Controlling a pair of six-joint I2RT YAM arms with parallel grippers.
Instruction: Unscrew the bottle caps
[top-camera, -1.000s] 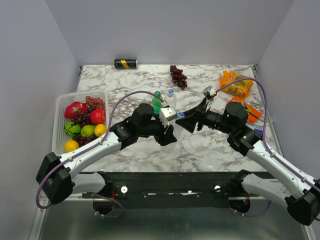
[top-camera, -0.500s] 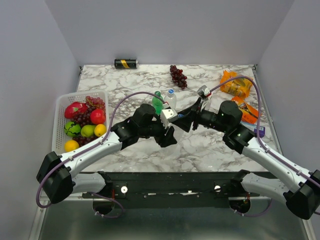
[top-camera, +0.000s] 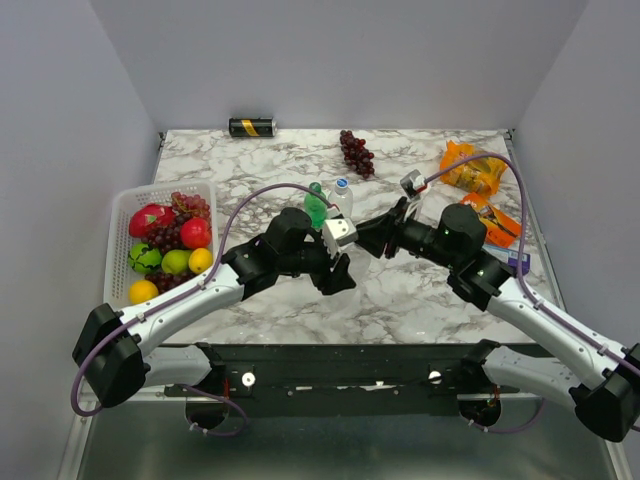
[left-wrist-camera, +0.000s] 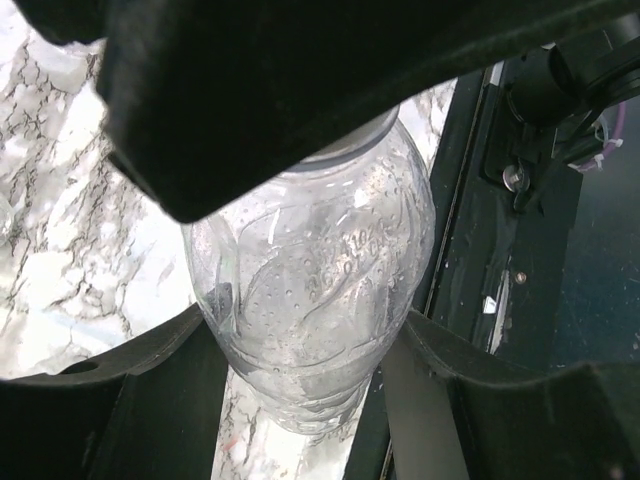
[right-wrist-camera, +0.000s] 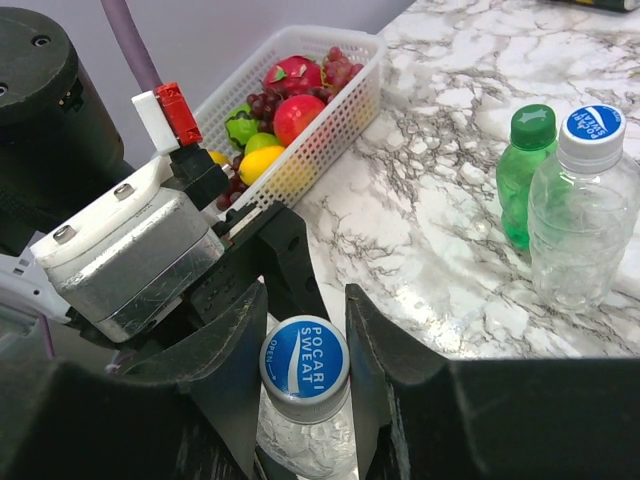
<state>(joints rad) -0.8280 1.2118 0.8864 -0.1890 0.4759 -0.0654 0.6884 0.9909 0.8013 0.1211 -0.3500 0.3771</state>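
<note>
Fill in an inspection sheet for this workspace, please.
Surface: white-and-grey marble tabletop, no damage seen.
Job's things: clear plastic bottle held between the arms, blue Pocari Sweat cap on; translucent green plastic bottle and clear blue-capped plastic bottle upright, capped, side by side.
Clutter: black-and-gold can lying at the far edge; dark grape bunch; orange snack packets; white mesh basket of fruit, left.
Grippers: left gripper shut on the clear bottle's body; right gripper shut on its cap.
Cables: purple left-arm cable arcs above the table; purple right-arm cable loops over the packets.
Surroundings: plain grey walls; black front beam, metal frame rails and dark floor.
</note>
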